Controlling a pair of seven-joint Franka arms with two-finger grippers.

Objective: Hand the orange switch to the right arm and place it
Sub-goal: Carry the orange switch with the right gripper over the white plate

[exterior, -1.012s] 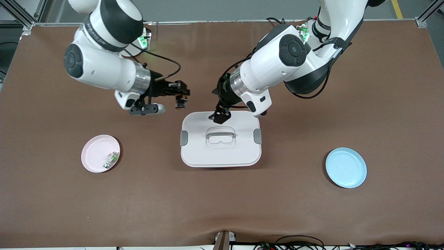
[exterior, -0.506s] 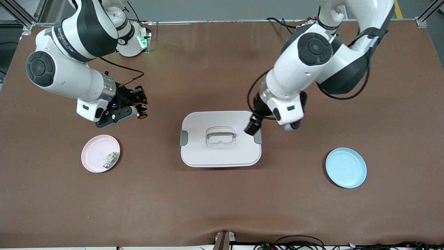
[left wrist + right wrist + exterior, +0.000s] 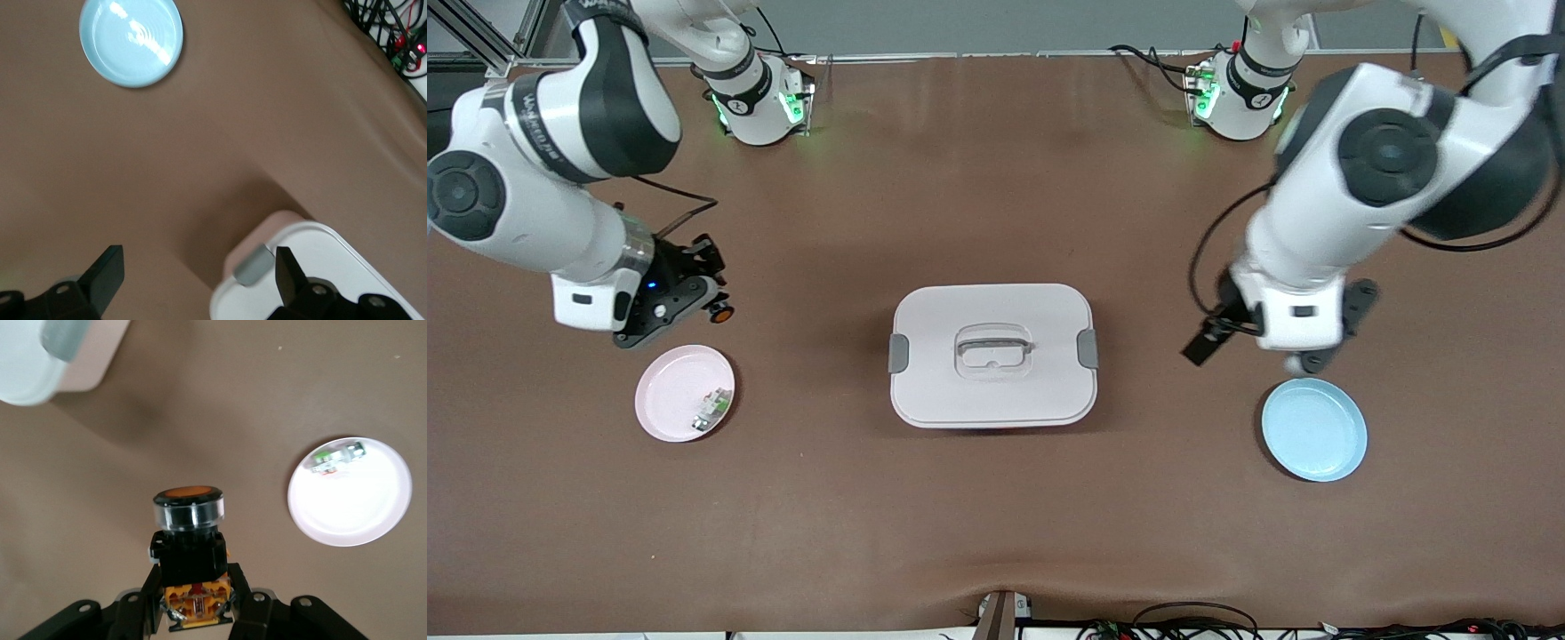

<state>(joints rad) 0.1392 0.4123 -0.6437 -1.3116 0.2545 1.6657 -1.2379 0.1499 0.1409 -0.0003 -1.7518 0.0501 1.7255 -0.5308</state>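
My right gripper (image 3: 710,307) is shut on the orange switch (image 3: 720,311), a small black cylinder with an orange cap. It hangs over bare table beside the pink plate (image 3: 671,391). In the right wrist view the orange switch (image 3: 190,540) stands out between the black fingers (image 3: 143,603) of the right gripper (image 3: 197,603), cap pointing away from the palm. My left gripper (image 3: 1208,340) is open with nothing in it, over bare table between the white lidded box (image 3: 992,391) and the blue plate (image 3: 1313,429). The left gripper (image 3: 197,277) shows brown table and a corner of the white box between its fingertips (image 3: 107,273).
The pink plate (image 3: 360,513) carries a small white-and-green part (image 3: 337,459), also visible as the white-and-green part (image 3: 711,407) near its rim. The white box (image 3: 320,253) sits mid-table with a handle and grey clips. The blue plate (image 3: 131,41) holds nothing. Cables (image 3: 1192,618) run along the table edge nearest the front camera.
The right arm has swung from beside the box toward its own end of the table, carrying the switch to beside the pink plate. The open left gripper has moved off the box toward the blue plate.
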